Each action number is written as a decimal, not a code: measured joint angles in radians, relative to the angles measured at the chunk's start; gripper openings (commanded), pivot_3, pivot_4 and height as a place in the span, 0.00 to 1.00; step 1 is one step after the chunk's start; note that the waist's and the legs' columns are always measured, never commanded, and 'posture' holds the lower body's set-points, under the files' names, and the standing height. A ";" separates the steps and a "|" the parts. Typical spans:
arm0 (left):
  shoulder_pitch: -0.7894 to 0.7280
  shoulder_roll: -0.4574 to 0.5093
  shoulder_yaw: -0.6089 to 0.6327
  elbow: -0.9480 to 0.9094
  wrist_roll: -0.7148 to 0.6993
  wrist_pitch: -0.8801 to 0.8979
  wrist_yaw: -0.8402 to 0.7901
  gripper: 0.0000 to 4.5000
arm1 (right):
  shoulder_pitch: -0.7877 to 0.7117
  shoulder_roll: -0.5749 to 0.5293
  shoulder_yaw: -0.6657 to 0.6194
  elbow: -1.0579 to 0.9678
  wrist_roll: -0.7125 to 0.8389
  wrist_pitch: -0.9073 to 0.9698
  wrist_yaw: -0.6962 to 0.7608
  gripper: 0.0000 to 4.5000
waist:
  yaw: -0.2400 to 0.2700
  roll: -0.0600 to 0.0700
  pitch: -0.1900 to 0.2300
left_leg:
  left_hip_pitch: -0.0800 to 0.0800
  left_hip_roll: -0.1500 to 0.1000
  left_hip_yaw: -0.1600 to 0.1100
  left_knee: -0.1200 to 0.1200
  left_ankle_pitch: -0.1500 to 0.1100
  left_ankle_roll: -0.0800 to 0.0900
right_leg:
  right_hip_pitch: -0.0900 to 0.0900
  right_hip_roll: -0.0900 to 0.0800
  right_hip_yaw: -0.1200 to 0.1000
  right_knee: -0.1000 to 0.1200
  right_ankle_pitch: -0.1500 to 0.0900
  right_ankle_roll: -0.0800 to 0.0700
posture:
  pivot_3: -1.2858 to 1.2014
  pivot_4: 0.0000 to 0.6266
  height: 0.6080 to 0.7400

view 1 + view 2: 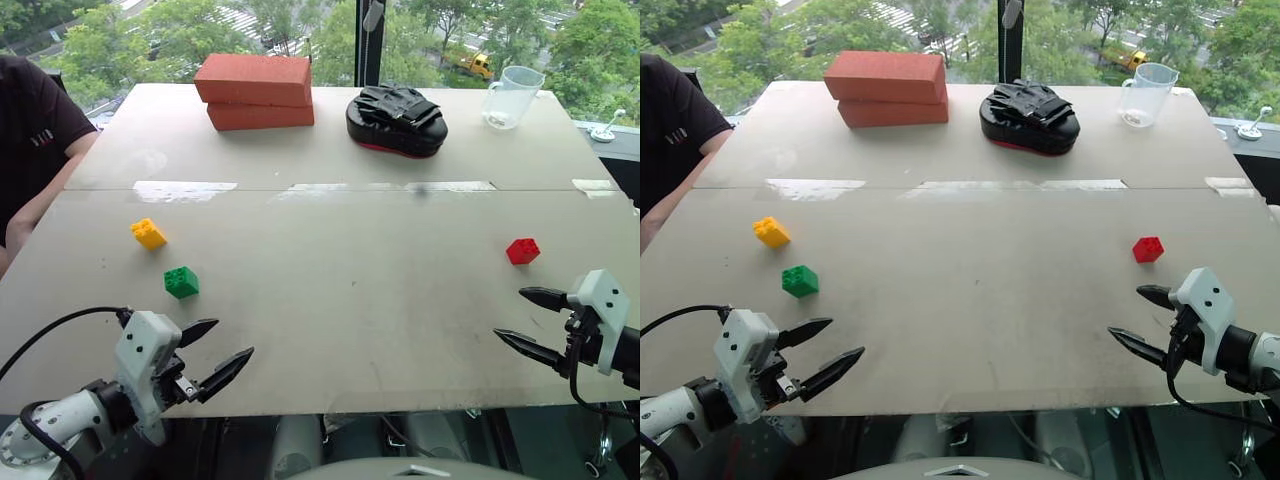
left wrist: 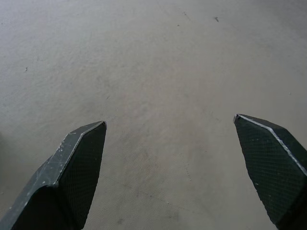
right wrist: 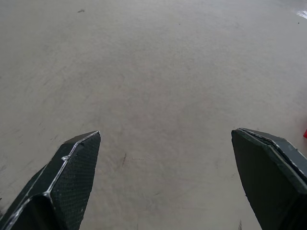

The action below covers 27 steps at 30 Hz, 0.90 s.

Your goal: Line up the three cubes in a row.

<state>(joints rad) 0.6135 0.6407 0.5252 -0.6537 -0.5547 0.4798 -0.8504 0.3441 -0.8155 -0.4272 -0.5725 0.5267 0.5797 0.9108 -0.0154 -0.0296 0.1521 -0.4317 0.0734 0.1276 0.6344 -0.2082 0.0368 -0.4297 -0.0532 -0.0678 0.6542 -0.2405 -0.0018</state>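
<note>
The yellow cube (image 1: 148, 233) and the green cube (image 1: 181, 282) lie near each other on the left part of the tabletop (image 1: 350, 290), not touching. The red cube (image 1: 522, 250) lies alone far on the right side. The left hand (image 1: 228, 352) is released, its fingers wide apart, and it hovers over the near edge, below the green cube. The right hand (image 1: 518, 320) is also released and empty, near the red cube. Two orange bricks (image 1: 256, 92), a black glove (image 1: 397, 118) and a clear cup (image 1: 513, 96) stand at the far side.
</note>
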 measured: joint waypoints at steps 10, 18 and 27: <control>-0.298 0.010 -0.117 -0.045 -0.246 0.179 0.106 0.96 | -0.447 0.038 0.050 -0.046 0.034 0.471 -0.452 1.00 | 0.018 0.000 0.001 | 0.000 0.000 -0.002 0.007 0.000 0.000 | 0.002 -0.001 -0.002 0.004 0.001 -0.001 | 0.52 0.24 1.00; -0.570 0.177 -0.264 -0.085 -0.306 0.211 0.020 0.96 | -0.704 -0.008 0.162 0.301 -0.031 0.755 -0.549 1.00 | 0.027 0.001 0.002 | -0.001 -0.001 0.000 0.006 0.002 0.006 | 0.002 0.006 0.000 0.003 0.005 -0.002 | 0.52 0.24 1.00; -0.622 0.189 -0.303 -0.084 -0.341 0.224 0.014 0.97 | -0.835 -0.001 0.262 0.637 -0.123 0.666 -0.529 0.71 | 0.024 0.002 0.002 | 0.000 -0.001 0.001 0.005 0.002 0.006 | 0.001 0.010 0.002 0.004 0.003 0.004 | 0.52 0.24 1.00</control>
<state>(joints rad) -0.0083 0.8294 0.2225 -0.7380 -0.8961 0.7035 -0.8361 -0.4913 -0.8165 -0.1647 0.0650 0.4036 1.2460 0.3814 0.0087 -0.0278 0.1544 -0.4319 0.0729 0.1286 0.6389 -0.2059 0.0426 -0.4283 -0.0435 -0.0656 0.6583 -0.2372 0.0019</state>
